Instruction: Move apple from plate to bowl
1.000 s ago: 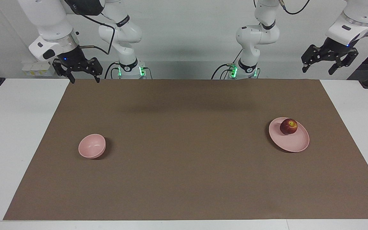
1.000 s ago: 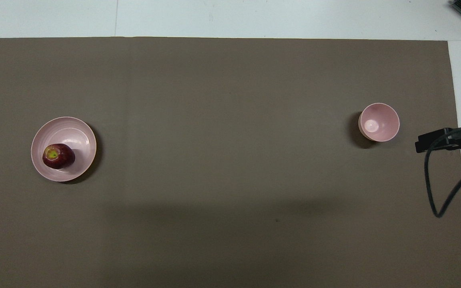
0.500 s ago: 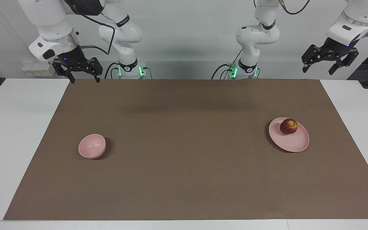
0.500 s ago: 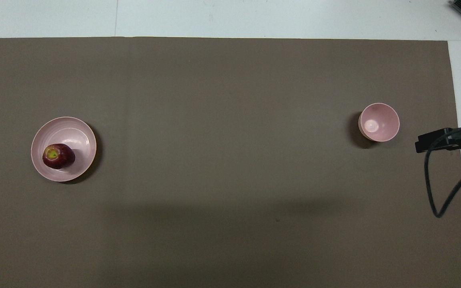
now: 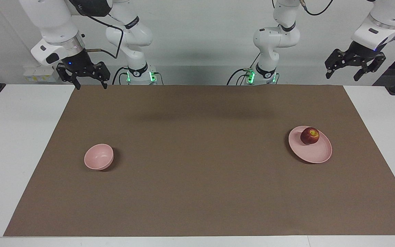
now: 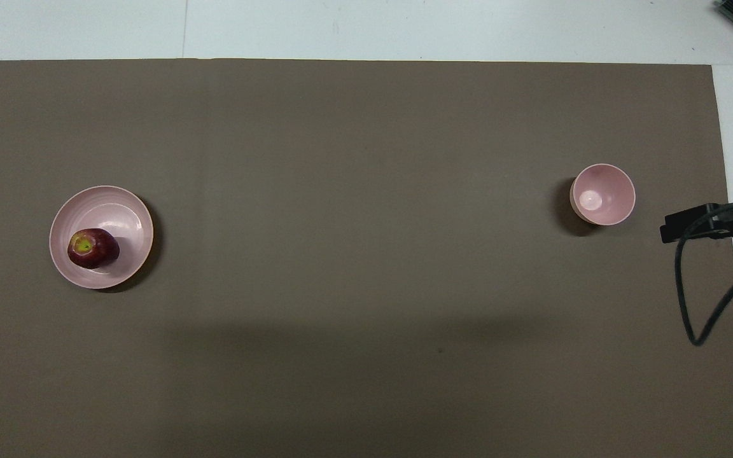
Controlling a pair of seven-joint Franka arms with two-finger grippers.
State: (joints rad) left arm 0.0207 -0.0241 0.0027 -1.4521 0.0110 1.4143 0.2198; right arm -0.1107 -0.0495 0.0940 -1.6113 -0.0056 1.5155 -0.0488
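While both arms wait, left gripper (image 5: 355, 71) and right gripper (image 5: 89, 80) spread; apple (image 5: 309, 136) at plate's (image 5: 315, 153) seven o'clock; bowl (image 5: 98, 156) apart.

there is one apple (image 5: 309, 136). there is one plate (image 5: 315, 153). there is one bowl (image 5: 98, 157). there is one brown mat (image 5: 197, 178) on one table (image 5: 15, 137). there are two robot arms, and each arm has one tool, so two tools.

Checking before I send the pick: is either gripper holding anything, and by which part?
Nothing is held. Left gripper and right gripper hang open and empty; the apple sits on the plate.
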